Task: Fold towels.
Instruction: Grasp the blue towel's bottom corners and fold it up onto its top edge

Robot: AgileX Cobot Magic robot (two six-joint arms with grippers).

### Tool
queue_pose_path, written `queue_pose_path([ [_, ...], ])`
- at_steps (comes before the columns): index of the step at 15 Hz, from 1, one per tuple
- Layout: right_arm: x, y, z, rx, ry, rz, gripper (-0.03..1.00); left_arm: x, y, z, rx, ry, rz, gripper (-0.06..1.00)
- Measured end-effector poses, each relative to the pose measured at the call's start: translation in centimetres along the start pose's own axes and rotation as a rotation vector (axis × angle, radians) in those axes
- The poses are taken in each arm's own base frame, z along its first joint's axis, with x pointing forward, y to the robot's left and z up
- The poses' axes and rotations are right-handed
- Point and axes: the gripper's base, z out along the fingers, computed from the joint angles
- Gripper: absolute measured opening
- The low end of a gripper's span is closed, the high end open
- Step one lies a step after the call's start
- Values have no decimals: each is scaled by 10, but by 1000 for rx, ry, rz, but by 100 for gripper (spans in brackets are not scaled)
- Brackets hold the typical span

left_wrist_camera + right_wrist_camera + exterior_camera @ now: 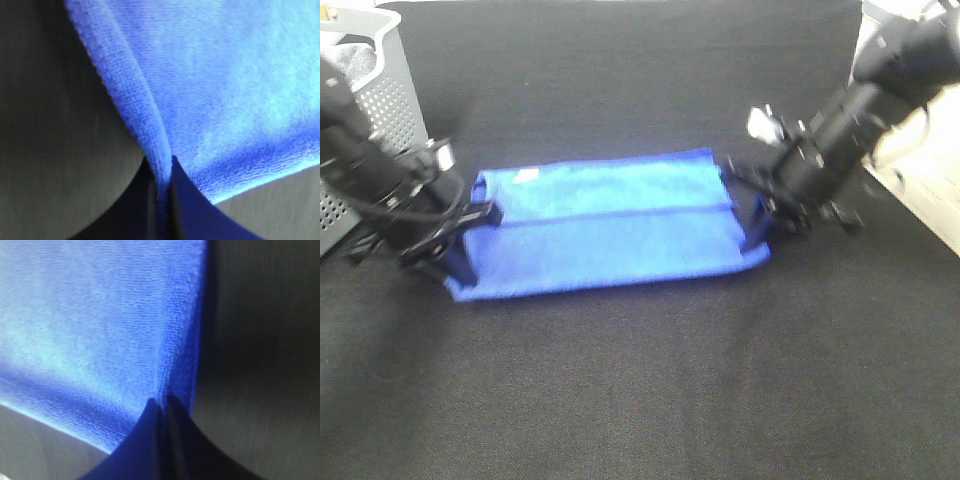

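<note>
Left gripper (161,170) and right gripper (162,402) each clamped tight on one end of the blue towel (610,225), which lies folded in the middle of the black table (640,400), grey basket (380,110) far left

towel (225,75) cropped close-up, basket (395,110) cut off

blue towel (610,225), black table (640,380), grey basket (380,110)

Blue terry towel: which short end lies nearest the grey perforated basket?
The blue towel end pinched by the left gripper, beside the grey basket; the right gripper's end lies far across the black cloth.
</note>
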Motion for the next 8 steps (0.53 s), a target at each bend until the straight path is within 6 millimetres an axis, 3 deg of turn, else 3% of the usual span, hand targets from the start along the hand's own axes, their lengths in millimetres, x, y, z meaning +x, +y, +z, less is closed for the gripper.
queue_pose_path([
  [2,35,-2,3,17,5,-2,0,23,6,0,-12,39,-17,1],
  [4,55,-1,8,28,0,-23,0,37,10,1,-23,54,-30,1],
  [8,40,7,-1,27,-59,-62,0,25,4,-8,-16,3,-7,1],
])
